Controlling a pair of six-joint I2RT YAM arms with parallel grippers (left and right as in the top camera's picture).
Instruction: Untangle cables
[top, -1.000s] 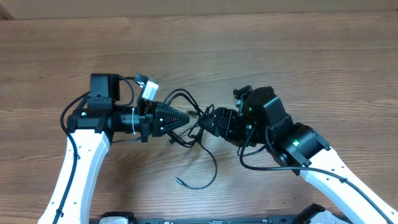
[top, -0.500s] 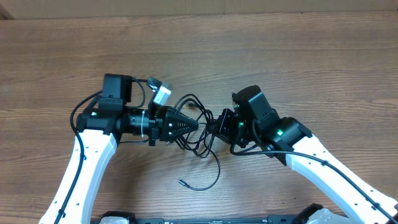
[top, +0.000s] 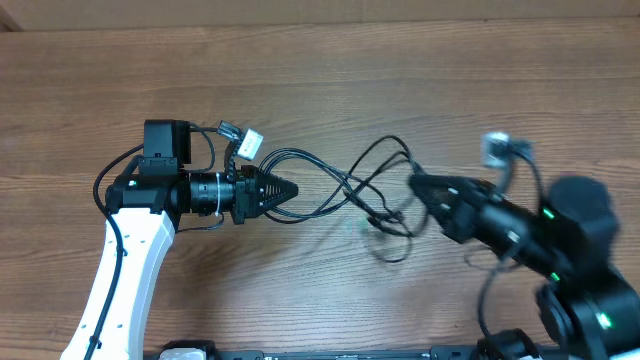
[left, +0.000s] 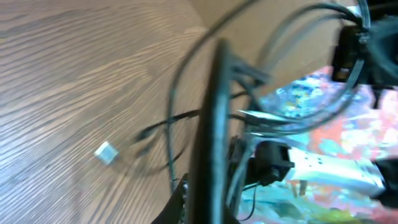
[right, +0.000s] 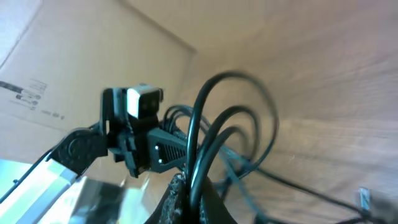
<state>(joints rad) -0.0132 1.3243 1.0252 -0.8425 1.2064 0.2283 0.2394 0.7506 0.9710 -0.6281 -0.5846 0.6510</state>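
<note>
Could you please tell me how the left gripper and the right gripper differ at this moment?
The left gripper points straight right in the overhead view, while the right gripper points left, angled slightly toward the far side. The left gripper looks sharp there, whereas the right gripper is blurred. Both are shut on the cables, which stretch between them.
</note>
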